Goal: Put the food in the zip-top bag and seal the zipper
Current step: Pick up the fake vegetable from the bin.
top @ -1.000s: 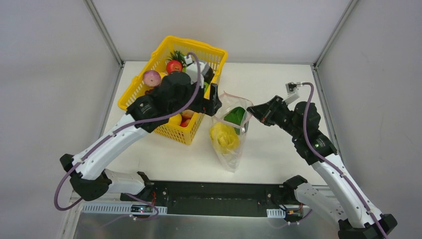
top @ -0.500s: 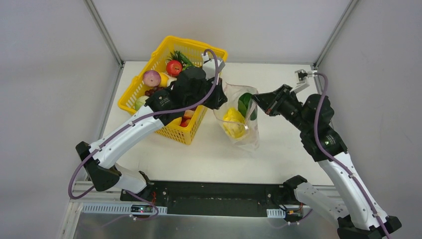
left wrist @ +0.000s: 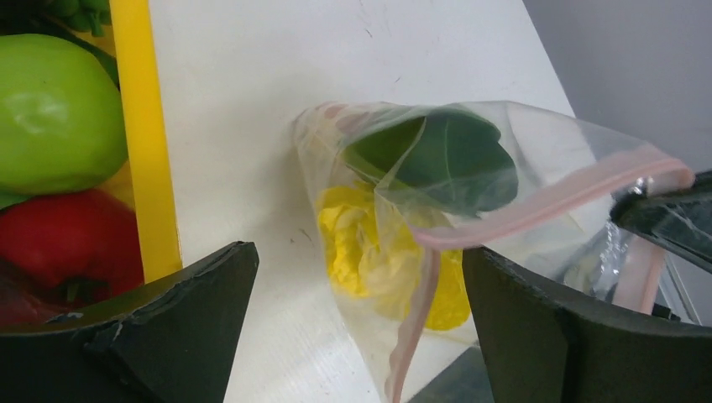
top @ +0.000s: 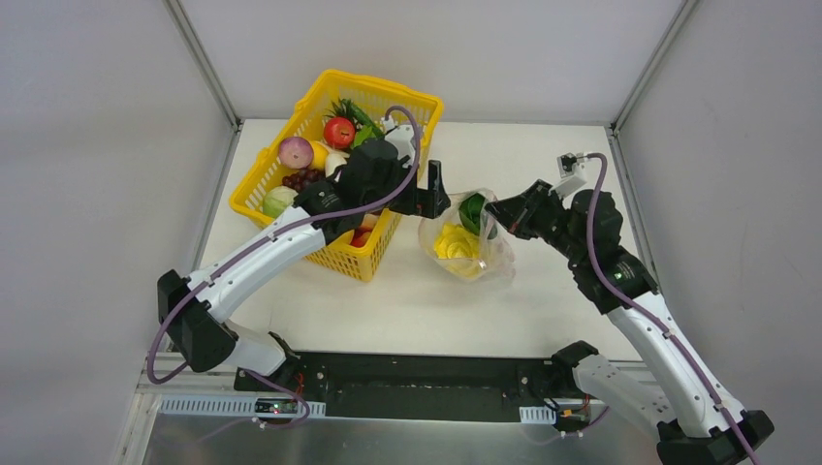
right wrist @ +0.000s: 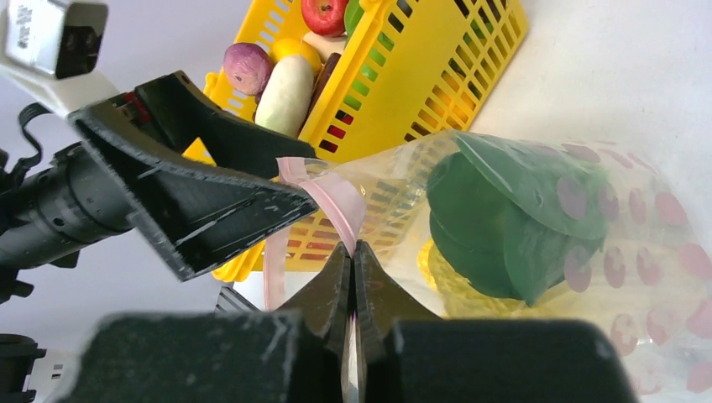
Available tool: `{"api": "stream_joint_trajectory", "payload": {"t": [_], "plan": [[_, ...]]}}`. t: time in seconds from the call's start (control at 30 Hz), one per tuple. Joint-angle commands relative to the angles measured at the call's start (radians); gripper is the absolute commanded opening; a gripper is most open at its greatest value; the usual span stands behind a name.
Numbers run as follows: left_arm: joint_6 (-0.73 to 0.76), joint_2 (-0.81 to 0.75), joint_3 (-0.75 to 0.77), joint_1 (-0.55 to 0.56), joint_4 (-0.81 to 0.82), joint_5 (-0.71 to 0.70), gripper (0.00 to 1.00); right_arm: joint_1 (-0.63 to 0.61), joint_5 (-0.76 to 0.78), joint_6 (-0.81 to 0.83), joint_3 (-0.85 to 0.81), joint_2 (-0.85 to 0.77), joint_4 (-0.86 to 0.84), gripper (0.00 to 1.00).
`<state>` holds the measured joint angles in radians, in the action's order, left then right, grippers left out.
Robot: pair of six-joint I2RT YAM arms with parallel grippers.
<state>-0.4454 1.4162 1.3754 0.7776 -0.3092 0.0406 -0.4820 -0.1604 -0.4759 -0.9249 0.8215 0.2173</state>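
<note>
zipper point(left wrist: 546, 203) pinched in right jaws, left jaws wide apart

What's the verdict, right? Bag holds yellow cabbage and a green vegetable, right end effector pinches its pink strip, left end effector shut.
No. The left end effector is open, straddling the bag; the left wrist view shows it. The rest stands.

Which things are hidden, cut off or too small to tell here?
- Top view: food in the near part of the basket, under the left arm.
- Top view: how the right gripper holds the zipper, too small.
- Left wrist view: the zip-top bag, lower end behind the left gripper.
- Right wrist view: most of the yellow food, behind the green food.
</note>
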Motion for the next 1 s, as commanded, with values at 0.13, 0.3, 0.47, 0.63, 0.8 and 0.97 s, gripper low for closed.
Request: {"api": "stream_joint_trajectory", "payload": {"t": [0.13, 0.3, 0.47, 0.63, 0.8, 0.97], "plan": [[0.074, -0.218, -0.007, -0.001, -0.048, -0.124, 0.99, 0.003, -0.031, -0.029, -0.014, -0.003, -0.07, 0.0], [0.12, -0.294, -0.043, -0.027, -0.106, -0.231, 0.99, 0.003, -0.025, -0.032, -0.011, -0.008, -0.07, 0.0], [0.123, -0.298, -0.048, -0.08, -0.204, -0.3, 0.99, 0.004, -0.02, -0.031, -0.006, -0.017, -0.069, 0.0], [0.142, -0.268, -0.044, -0.133, -0.294, -0.308, 0.99, 0.004, -0.018, -0.035, 0.003, -0.026, -0.067, 0.0], [0.178, -0.217, -0.032, -0.159, -0.375, -0.337, 0.96, 0.004, -0.022, -0.036, 0.004, -0.026, -0.067, 0.0], [0.191, -0.201, -0.039, -0.212, -0.33, -0.377, 0.99, 0.004, -0.026, -0.043, 0.007, -0.026, -0.068, 0.0]]}}
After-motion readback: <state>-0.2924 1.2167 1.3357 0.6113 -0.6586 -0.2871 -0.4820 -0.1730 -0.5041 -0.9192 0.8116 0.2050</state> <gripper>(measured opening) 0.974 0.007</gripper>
